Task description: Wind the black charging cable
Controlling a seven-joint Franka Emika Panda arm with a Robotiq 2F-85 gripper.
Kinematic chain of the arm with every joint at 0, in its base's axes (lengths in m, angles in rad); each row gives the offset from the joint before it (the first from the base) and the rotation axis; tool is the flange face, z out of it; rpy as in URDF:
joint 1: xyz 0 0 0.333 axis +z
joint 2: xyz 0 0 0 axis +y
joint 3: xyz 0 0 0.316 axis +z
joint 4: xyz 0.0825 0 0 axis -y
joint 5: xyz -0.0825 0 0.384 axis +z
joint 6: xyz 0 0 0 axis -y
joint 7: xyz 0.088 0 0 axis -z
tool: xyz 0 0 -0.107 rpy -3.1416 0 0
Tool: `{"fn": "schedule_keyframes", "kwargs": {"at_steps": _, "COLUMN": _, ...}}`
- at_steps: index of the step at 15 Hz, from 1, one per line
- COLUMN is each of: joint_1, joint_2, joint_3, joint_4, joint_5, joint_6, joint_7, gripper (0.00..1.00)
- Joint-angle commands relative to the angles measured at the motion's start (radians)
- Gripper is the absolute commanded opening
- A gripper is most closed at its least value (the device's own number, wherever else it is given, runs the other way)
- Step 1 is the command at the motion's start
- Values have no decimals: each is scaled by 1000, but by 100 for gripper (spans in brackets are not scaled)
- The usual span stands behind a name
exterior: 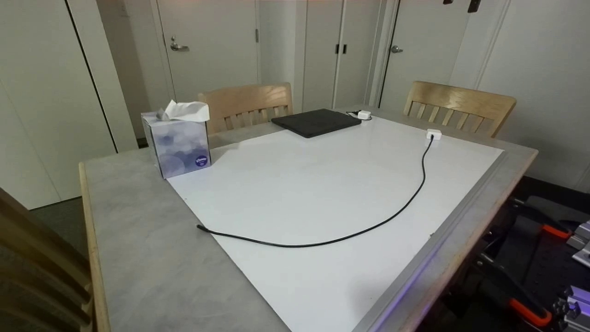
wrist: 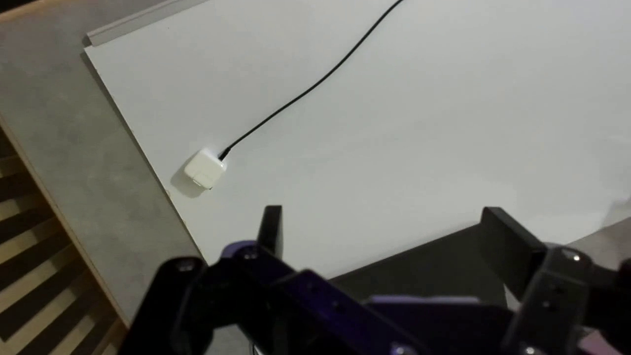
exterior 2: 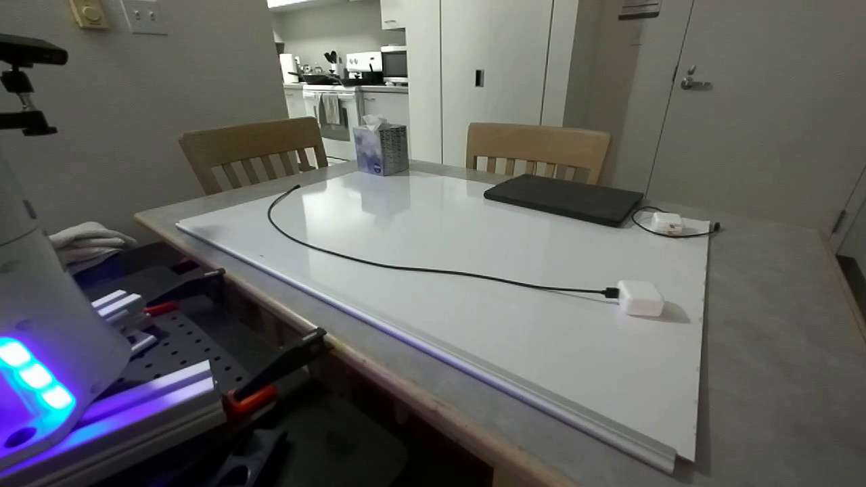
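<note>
You have one black charging cable [exterior: 295, 246], not yet wound, curving across the whiteboard [exterior: 286, 184], loose tip just past its edge, other end in a white plug [exterior 2: 641, 298] on it, likely spread for easy gathering, and one end effector [wrist: 382, 209] facing the whiteboard, jaws apart, holding nothing, presumably ready to grasp.

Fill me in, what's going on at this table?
A robot arm is meant to wind up the black charging cable, but the winding isn't done. Nothing is being handled at this moment: the end effector is open with nothing in its grasp. The cord lies loose in one long curve over the white board, with one end in a white plug.
</note>
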Motion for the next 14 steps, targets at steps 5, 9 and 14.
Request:
{"fn": "schedule_keyframes", "kwargs": {"at_steps": 5, "joint_1": -48, "joint_2": 169, "joint_3": 22, "joint_4": 63, "joint_5": 141, "joint_6": 49, "joint_7": -15, "gripper": 100}}
{"fn": "schedule_keyframes", "kwargs": {"at_steps": 9, "joint_1": -67, "joint_2": 231, "joint_3": 37, "joint_4": 69, "joint_5": 200, "joint_6": 36, "joint_7": -18, "gripper": 100}}
{"fn": "schedule_keyframes", "kwargs": {"at_steps": 14, "joint_1": -97, "joint_2": 290, "joint_3": 56, "joint_4": 53, "joint_5": 237, "joint_6": 26, "joint_7": -12, "gripper": 100}}
